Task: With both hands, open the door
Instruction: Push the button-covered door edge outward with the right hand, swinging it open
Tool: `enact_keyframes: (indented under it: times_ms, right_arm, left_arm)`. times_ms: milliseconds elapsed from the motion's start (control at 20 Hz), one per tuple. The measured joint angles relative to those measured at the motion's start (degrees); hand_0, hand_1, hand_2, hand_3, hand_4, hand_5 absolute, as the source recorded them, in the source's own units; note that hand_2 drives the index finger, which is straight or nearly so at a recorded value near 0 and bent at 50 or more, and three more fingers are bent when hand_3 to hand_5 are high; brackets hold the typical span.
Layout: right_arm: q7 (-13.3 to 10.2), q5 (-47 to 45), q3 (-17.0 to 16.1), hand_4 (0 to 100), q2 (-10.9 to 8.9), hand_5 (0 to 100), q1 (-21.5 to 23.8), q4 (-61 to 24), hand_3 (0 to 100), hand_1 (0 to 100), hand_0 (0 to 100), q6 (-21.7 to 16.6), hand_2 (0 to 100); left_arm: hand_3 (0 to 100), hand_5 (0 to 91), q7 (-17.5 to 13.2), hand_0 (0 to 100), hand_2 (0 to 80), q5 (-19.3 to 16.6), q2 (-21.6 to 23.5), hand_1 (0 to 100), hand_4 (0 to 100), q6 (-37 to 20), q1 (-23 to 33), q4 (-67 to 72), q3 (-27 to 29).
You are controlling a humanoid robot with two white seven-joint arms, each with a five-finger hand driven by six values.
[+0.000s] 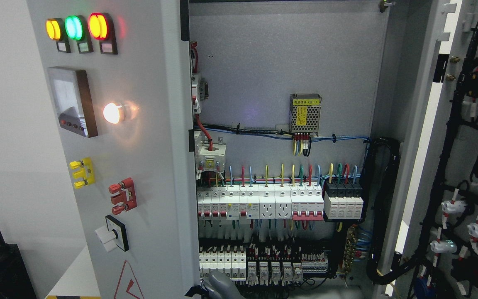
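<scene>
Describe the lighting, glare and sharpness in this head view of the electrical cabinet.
Head view: the round white indicator lamp is blown out and throws a warm glare across the grey left cabinet door; the yellow, green and red pilot lights bloom slightly; the rows of white circuit breakers read sharp; the cabinet's bottom falls into shadow, where a grey robot hand looks soft.
</scene>
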Motion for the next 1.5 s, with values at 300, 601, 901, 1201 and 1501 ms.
enact_keyframes:
  times_ms: [300,601,901,1201,1501]
  right_arm:
    - [0.01,0.01,1.30,0,0.36,0,0.51,-1.44,0,0,0,0.00,0]
    - [0.01,0.08,2.73,0,1.07,0,0.97,-2.54,0,0,0,0.00,0]
    - [0.17,0.42,4.22,0,1.95,0,1.21,-3.11,0,0,0,0.00,0]
    - [-0.14,1.20,5.75,0,3.36,0,1.31,-3.37,0,0,0,0.00,0]
    - [-0.48,2.85,7.18,0,4.15,0,1.32,-3.50,0,0,0,1.65,0]
  left_arm:
    - [0,0.0,0.00,0,0.0,0.00,0.00,0,3,0.00,0.00,0.00,0.00]
    - [0,0.0,0.00,0,0.0,0.00,0.00,0,3,0.00,0.00,0.00,0.00]
    - [0,0.0,0.00,0,0.0,0.00,0.00,0,3,0.00,0.00,0.00,0.00]
    - [0,0.0,0.00,0,0.0,0.00,0.00,0,3,0.00,0.00,0.00,0.00]
    - [0,0.0,0.00,0,0.0,0.00,0.00,0,3,0.00,0.00,0.00,0.00]
